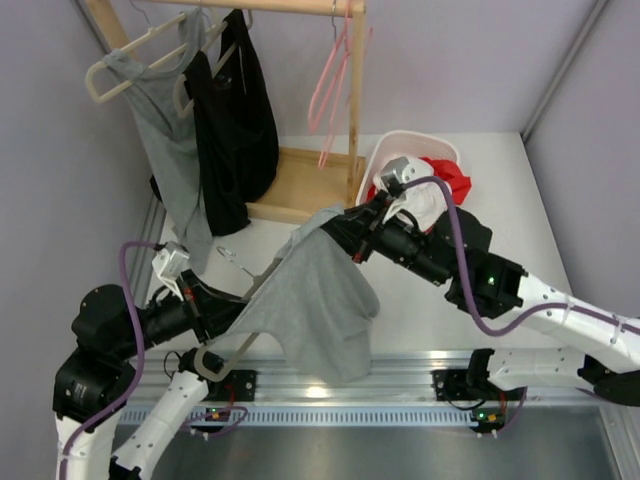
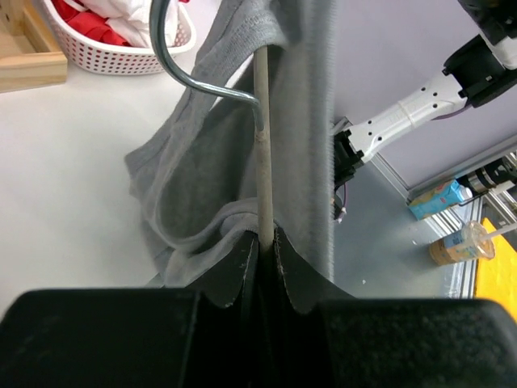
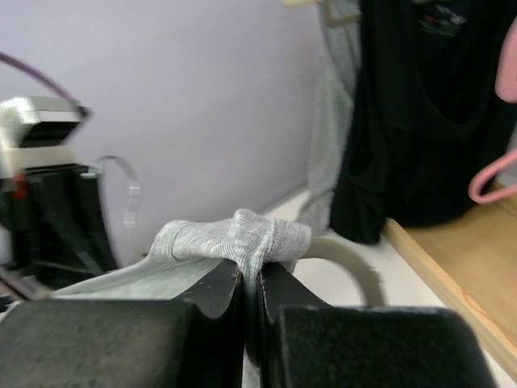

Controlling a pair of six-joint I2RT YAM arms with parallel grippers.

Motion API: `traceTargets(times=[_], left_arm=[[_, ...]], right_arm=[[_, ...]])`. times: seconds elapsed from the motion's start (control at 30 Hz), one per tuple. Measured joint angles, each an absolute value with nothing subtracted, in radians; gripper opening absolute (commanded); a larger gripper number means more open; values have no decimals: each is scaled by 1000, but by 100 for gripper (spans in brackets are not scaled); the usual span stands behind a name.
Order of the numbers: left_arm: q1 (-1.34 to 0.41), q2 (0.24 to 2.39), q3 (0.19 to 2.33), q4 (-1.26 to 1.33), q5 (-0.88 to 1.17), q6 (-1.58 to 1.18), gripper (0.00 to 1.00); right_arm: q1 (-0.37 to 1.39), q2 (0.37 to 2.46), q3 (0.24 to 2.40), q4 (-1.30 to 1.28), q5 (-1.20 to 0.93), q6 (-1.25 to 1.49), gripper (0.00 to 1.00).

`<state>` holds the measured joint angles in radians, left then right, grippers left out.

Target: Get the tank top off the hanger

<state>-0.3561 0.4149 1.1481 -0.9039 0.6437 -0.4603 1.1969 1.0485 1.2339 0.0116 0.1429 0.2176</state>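
A grey tank top hangs between my two grippers above the table. It is on a cream hanger with a metal hook. My left gripper is shut on the hanger; in the left wrist view its jaws clamp the cream bar, with grey fabric draped on both sides. My right gripper is shut on the top's upper edge. In the right wrist view its jaws pinch a bunched grey strap, with the hanger's curved arm just behind it.
A wooden rack at the back holds a grey garment, a black garment and pink hangers. A white basket of red and white clothes stands at the right of the rack.
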Motion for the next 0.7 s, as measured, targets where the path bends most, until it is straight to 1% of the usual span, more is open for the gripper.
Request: traceTargets(times=[0.2,0.37,0.5,0.67,0.7], left_arm=[[-353,397,1153,-901,664,-461,0],[-352,397,1156,-890,666,-459,0],[-353,398,1181,-888,666,-454,0],[-355,398,1226,-890,677,-445,0],[-355,398,1231,-893,677,-443,0]], right_arm=[[1032,1066,1239,-113,132,310,0],[949,960,1183,-165,97,355,0],[912,886,1138,-192,82,369,0],[902,849,1055,-196,51,378,0],[899,842,1034,-194,25,372,3]])
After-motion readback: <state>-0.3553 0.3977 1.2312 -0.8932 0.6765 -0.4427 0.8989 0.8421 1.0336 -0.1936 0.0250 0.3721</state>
